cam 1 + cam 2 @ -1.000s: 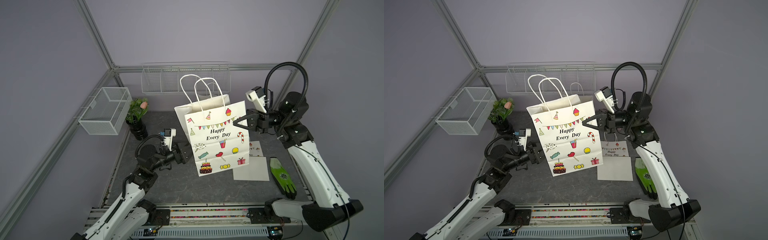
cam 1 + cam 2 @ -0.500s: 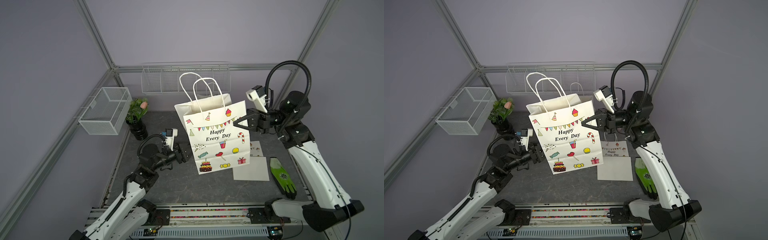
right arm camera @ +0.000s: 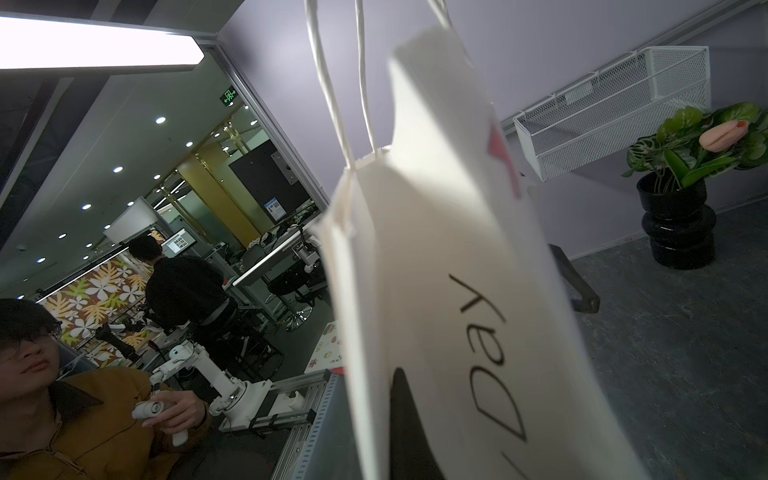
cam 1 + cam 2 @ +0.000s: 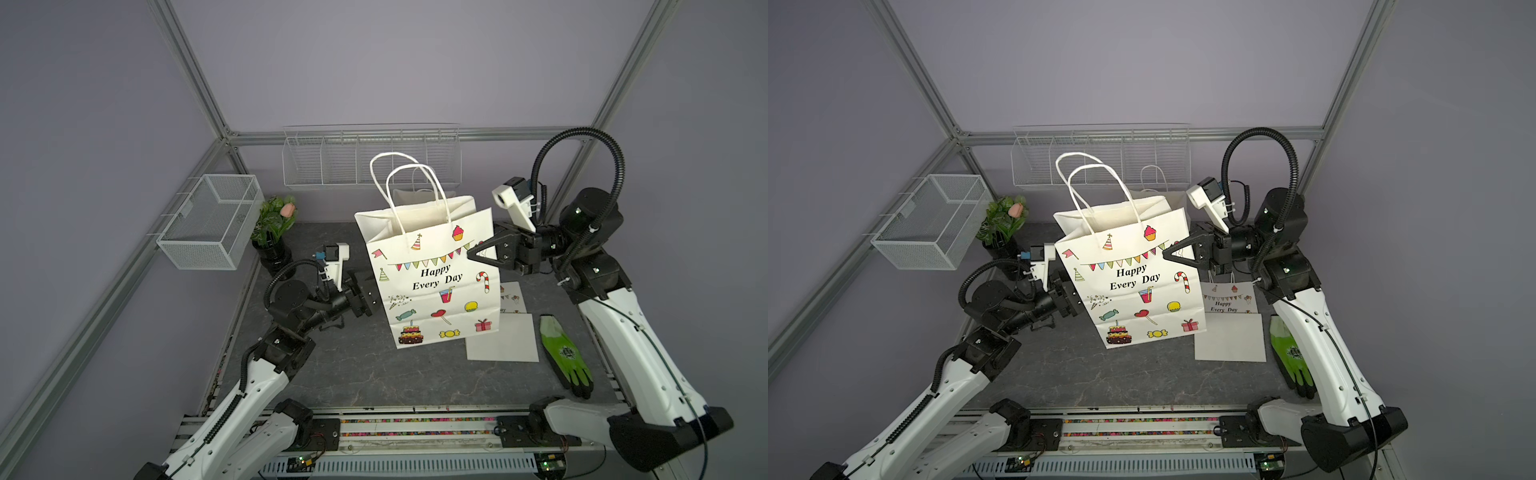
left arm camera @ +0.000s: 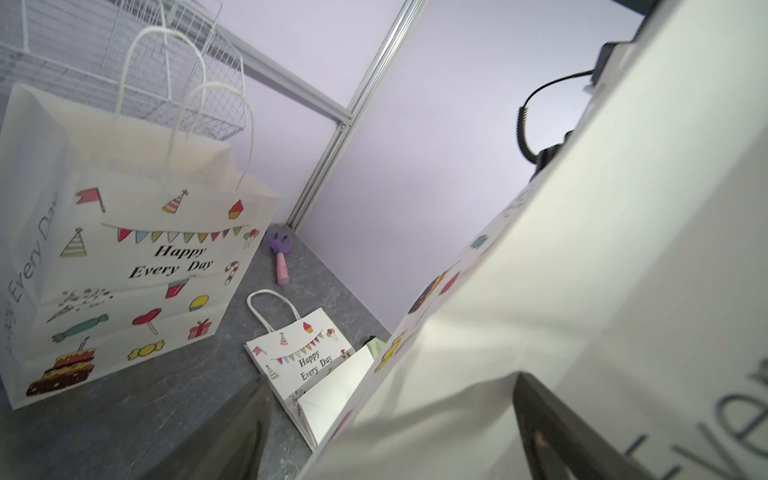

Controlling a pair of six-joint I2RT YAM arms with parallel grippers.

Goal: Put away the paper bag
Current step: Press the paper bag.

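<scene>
Right jaws clamp the bag (image 4: 432,286) by its side edge; left jaws stand wide at its other side.

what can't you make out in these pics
Left gripper contact: top views, the large white printed paper bag covers the fingertips; wrist view blurred.
Bag's contents: its walls hide them in every view.
Small purple-and-pink object: left wrist view, too small to identify.
Small flat printed bag: in both top views, lower part under a white sheet.
</scene>
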